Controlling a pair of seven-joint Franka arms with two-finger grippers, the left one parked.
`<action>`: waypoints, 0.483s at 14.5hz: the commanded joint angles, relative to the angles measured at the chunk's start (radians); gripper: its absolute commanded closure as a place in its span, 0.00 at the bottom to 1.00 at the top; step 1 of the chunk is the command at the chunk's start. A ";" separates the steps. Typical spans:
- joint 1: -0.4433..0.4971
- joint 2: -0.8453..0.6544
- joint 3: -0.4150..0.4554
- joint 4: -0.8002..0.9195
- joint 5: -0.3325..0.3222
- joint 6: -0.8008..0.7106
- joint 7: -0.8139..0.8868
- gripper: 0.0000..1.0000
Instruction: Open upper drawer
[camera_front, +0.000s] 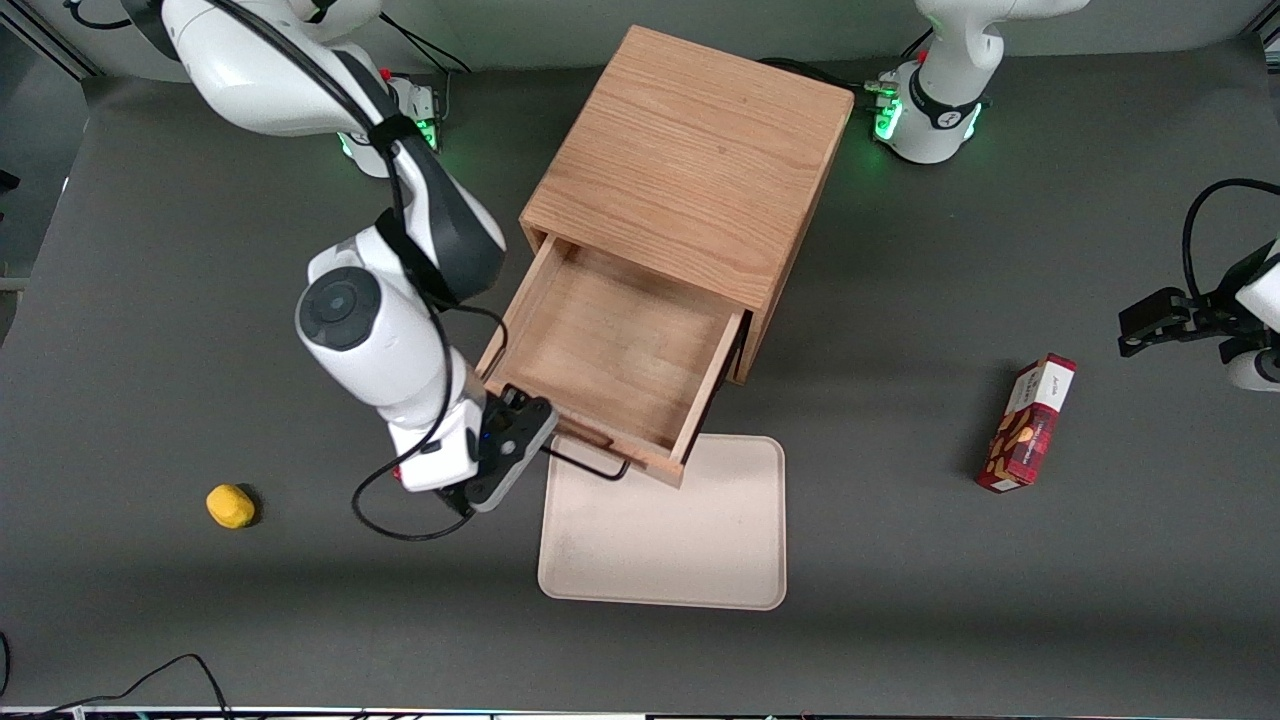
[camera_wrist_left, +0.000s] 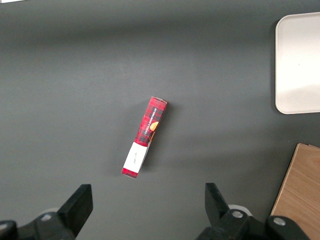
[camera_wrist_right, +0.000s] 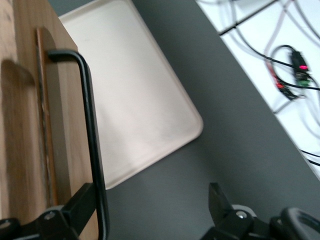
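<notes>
The upper drawer of the small oak cabinet stands pulled far out, its inside bare. Its thin black wire handle sticks out of the drawer front, toward the front camera. My right gripper is at the handle's end nearest the working arm, beside the drawer's front corner. In the right wrist view the gripper is open with its jaws wide apart. The handle bar runs along the drawer front and passes close by one finger, not clamped. The lower drawer is hidden under the open one.
A beige tray lies on the table under the drawer front, nearer the front camera; it also shows in the right wrist view. A yellow object lies toward the working arm's end. A red box lies toward the parked arm's end.
</notes>
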 joint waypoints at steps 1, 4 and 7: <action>-0.040 0.047 -0.015 0.065 -0.011 0.030 -0.030 0.00; -0.040 0.076 -0.066 0.115 -0.010 0.038 -0.028 0.00; -0.068 0.113 -0.069 0.177 -0.010 0.060 -0.025 0.00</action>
